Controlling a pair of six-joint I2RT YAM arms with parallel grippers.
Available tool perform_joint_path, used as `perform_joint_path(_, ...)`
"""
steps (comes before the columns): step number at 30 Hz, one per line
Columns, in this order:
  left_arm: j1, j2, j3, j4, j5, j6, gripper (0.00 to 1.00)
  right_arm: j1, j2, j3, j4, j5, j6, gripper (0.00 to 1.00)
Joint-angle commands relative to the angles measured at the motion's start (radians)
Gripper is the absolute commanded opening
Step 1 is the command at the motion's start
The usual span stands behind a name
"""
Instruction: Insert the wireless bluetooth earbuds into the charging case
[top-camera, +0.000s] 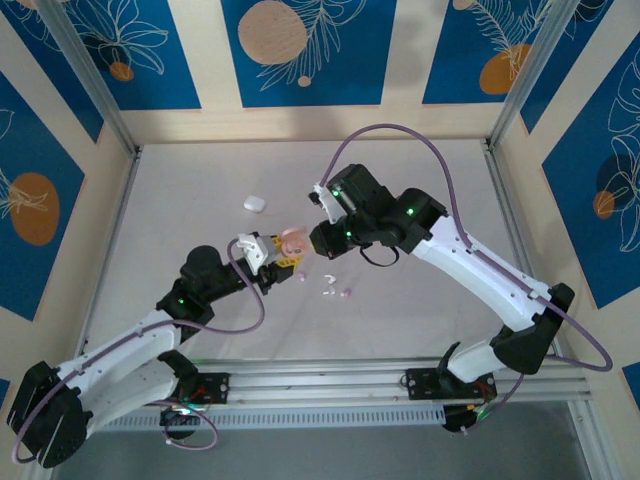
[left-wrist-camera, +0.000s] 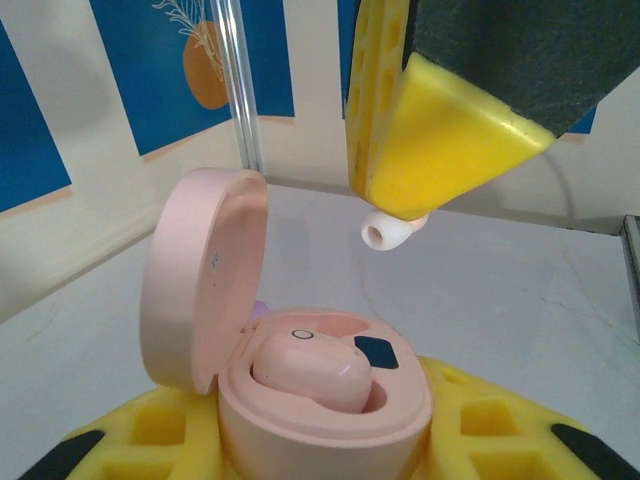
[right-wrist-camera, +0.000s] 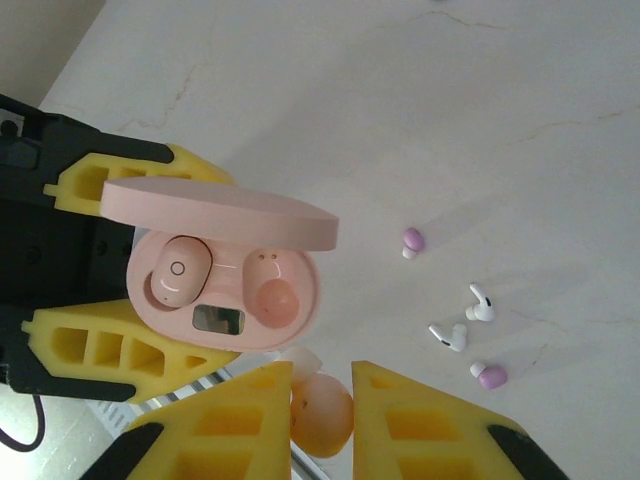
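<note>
my left tool (top-camera: 270, 252) is clenched on the pink charging case (right-wrist-camera: 225, 300), with its yellow fingers (right-wrist-camera: 95, 350) pressing on opposite sides of the base. it holds the case over the middle of the tabletop (top-camera: 420, 170). the lid (left-wrist-camera: 200, 280) is swung open and stands up on its hinge.

one pink earbud (left-wrist-camera: 310, 370) sits seated in a well of the case. the well beside it looks empty to me, though the glossy pink there in the right wrist view leaves me unsure.

my right tool (right-wrist-camera: 321, 398) is clenched on a second pink earbud (right-wrist-camera: 322, 412), pinched between its yellow fingertips. in the left wrist view that bud's pale tip (left-wrist-camera: 385, 232) pokes out below the right tool's finger, above the open case and apart from it. in the top view the two tools face each other nose to nose with the case between them.

four loose buds lie on the tabletop near the case. there is a purple earbud (right-wrist-camera: 411, 241), a white stemmed earbud (right-wrist-camera: 480, 302) with a second white stemmed earbud (right-wrist-camera: 450, 336) just beside it, and another purple earbud (right-wrist-camera: 490, 376). farther back, well apart from all this, a white pebble-shaped case (top-camera: 254, 203) rests alone on the tabletop.
</note>
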Motion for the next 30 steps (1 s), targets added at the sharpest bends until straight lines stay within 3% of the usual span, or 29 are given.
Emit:
perform_joint_path(1,-0.007,0.005,0.038,0.027,0.02,-0.009,0.34,0.012,0.026,0.037,0.003,-0.034,-0.024,0.18)
perform_joint_path(15,-0.007,0.004,0.042,0.037,0.081,0.007,0.34,0.025,0.091,0.082,-0.048,0.002,-0.066,0.18)
perform_joint_path(30,-0.006,-0.008,0.024,0.047,0.077,0.018,0.34,0.047,0.158,0.16,-0.197,-0.002,-0.168,0.17)
